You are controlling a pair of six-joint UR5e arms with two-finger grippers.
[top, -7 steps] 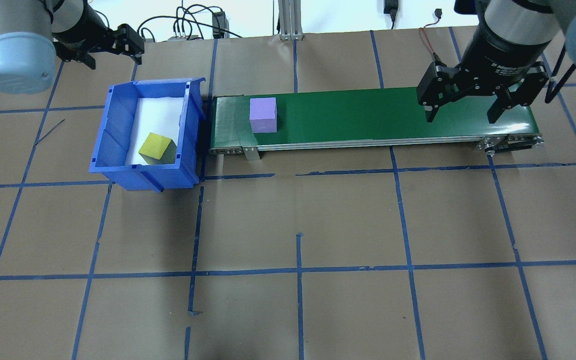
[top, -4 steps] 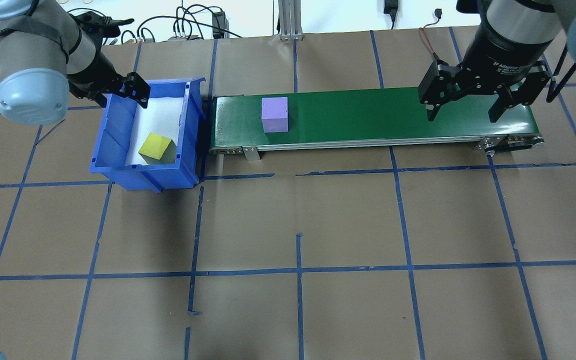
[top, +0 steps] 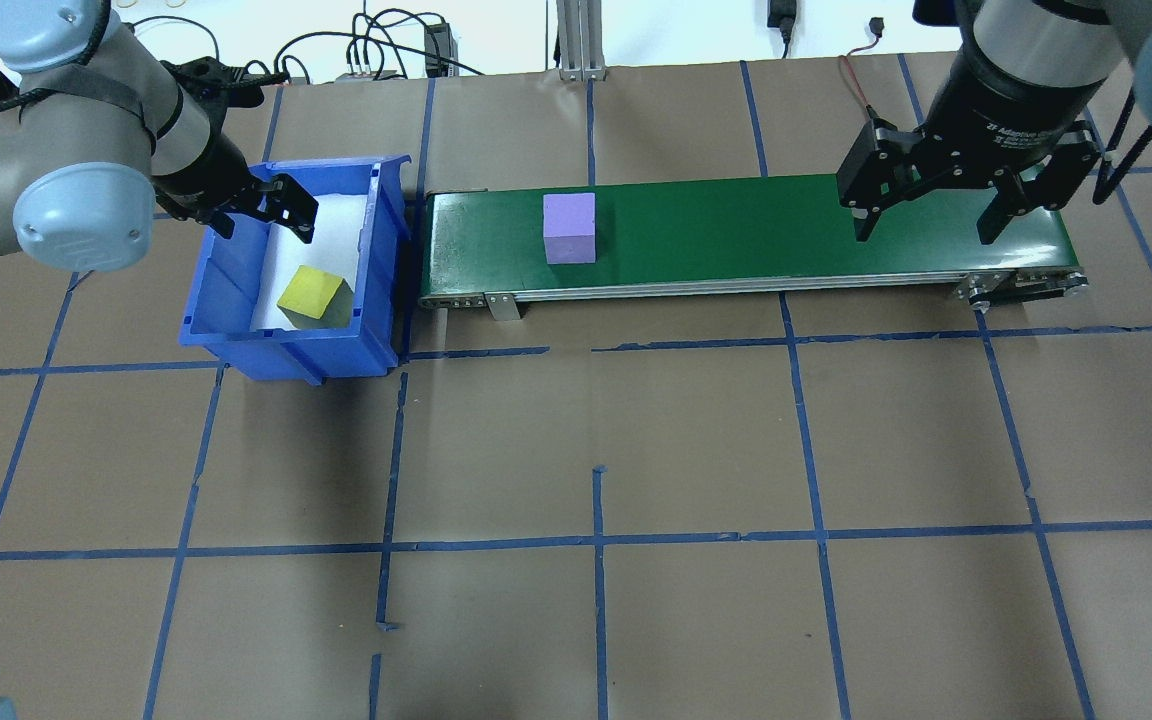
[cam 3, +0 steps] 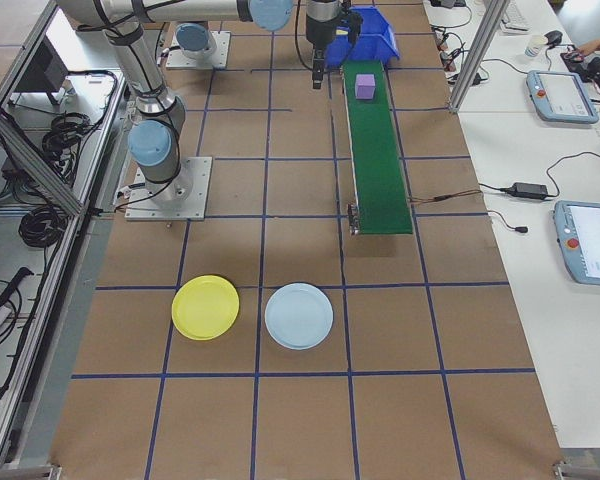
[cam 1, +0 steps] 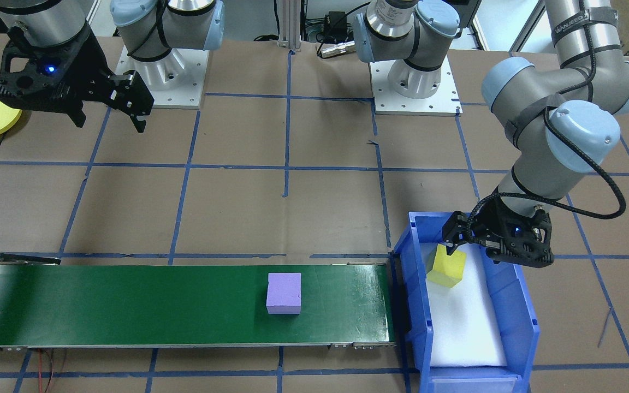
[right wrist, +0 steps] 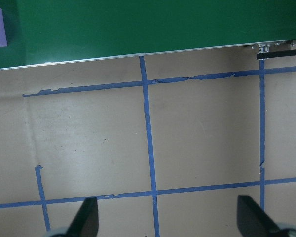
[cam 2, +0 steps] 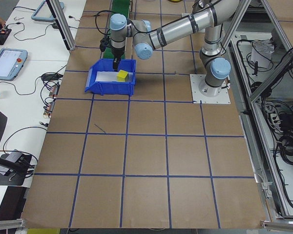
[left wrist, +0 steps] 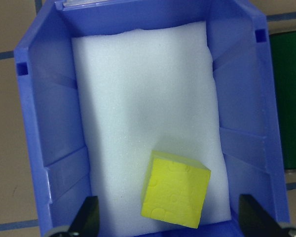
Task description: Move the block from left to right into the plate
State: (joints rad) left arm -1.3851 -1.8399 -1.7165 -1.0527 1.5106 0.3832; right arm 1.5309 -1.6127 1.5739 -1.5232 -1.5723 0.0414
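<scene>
A: Where is the purple block?

B: On the green conveyor belt, nearer the belt's end that meets the blue bin, upright and free of both arms.

A: And the left gripper?

B: It hangs over the far part of the bin, jaws spread and holding nothing. In the left wrist view the 2 fingertips sit wide apart at the bottom corners, with the yellow cube on the white foam liner below and between them. I cannot tell whether the jaws are below the bin's rim.

A: So the cube is untouched?

B: Yes. It rests on the liner, turned askew to the bin walls, toward the bin's robot-side end.

A: The right gripper?

B: Jaws released as well, poised above the tabletop on the robot's side of the belt, well apart from the purple block. Its wrist camera looks down on the belt's edge and the brown tabletop crossed with blue tape lines, and a corner of the purple block shows at the top left.

A: Where is the yellow plate?

B: On the tabletop beyond the belt's far end, just beside a pale blue plate. The 2 lie side by side, apart from the belt. In the front-facing view the yellow plate peeks out behind the right gripper.
</scene>
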